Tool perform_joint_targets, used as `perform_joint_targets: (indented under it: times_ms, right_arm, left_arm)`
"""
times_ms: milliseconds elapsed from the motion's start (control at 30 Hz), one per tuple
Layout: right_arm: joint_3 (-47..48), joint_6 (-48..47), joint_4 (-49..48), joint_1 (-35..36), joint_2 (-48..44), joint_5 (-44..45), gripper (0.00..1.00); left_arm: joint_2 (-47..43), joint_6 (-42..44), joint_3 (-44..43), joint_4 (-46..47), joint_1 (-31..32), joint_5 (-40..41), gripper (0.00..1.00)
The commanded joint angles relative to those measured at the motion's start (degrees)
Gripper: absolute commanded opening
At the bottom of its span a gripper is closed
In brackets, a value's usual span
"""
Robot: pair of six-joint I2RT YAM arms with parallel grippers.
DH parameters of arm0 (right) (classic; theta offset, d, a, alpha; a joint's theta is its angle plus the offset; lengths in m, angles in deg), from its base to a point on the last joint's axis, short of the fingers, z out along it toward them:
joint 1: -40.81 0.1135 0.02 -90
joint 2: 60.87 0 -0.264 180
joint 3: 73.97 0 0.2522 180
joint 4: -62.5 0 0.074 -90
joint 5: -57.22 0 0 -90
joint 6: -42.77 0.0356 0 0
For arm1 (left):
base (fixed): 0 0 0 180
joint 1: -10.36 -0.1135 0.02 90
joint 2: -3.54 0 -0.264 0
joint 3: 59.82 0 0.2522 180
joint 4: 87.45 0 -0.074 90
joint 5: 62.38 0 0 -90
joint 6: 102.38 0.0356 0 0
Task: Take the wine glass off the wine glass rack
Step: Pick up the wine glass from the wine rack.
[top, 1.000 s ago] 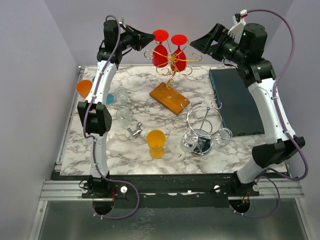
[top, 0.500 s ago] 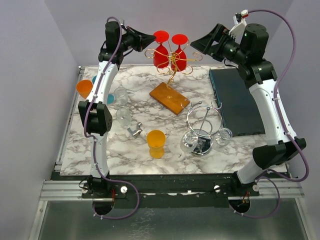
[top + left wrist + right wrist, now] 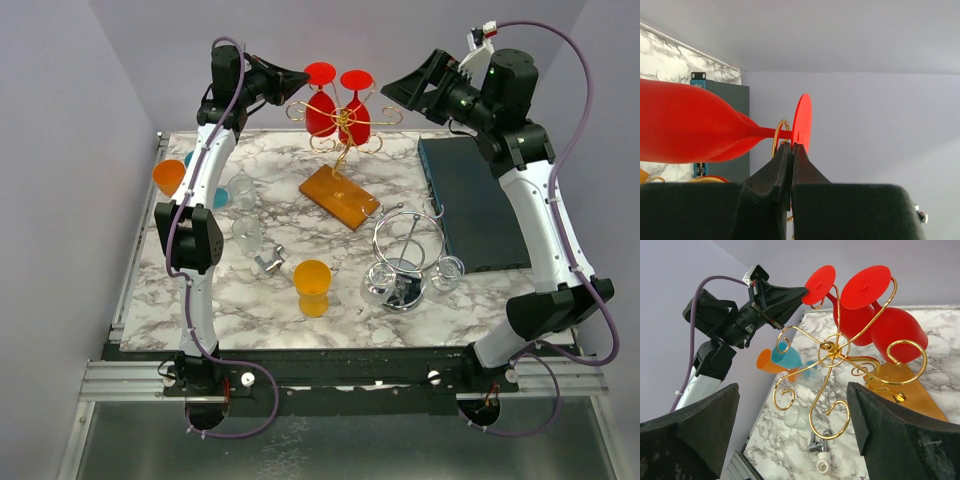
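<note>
Two glasses hang upside down on the gold wire wine glass rack [image 3: 829,346], which stands on a wooden base [image 3: 340,195] at the far middle of the marble table [image 3: 250,320]; each has its foot up and bowl down, its long axis close to upright and its stem caught in a wire curl.

The red wine glass [image 3: 690,120] on the left side is nearest the left gripper [image 3: 791,147]; its fingers are pressed together with the edge of the glass's foot between them, tips just beside the stem. The right gripper [image 3: 400,92] is spread wide, apart from the second red wine glass [image 3: 897,335].

A dark teal box [image 3: 475,205] lies at the right; a small blue tag on its corner is too small to read. An orange cup [image 3: 312,287] stands upright near a chrome stand [image 3: 405,250].
</note>
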Motion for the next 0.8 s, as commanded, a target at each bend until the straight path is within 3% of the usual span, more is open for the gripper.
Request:
perform_joint_targets:
  times_ms: [0,467,767]
  right_arm:
    - [-0.34,0.08,-1.69,-0.42,-1.74,-0.9,0.95]
    - [-1.12,0.41,-2.4,-0.32,-1.72,-1.21,0.95]
    - [-1.92,0.65,-2.84,-0.32,-2.32,-1.32,0.95]
  left_arm:
    - [-2.24,-1.33,-1.47,0.96,0.41,1.66,0.0]
    - [-1.79,-1.17,-2.67,1.02,1.33,-3.31,0.0]
    - [-5.67,-0.05,2.15,0.99,1.86,-4.02,0.0]
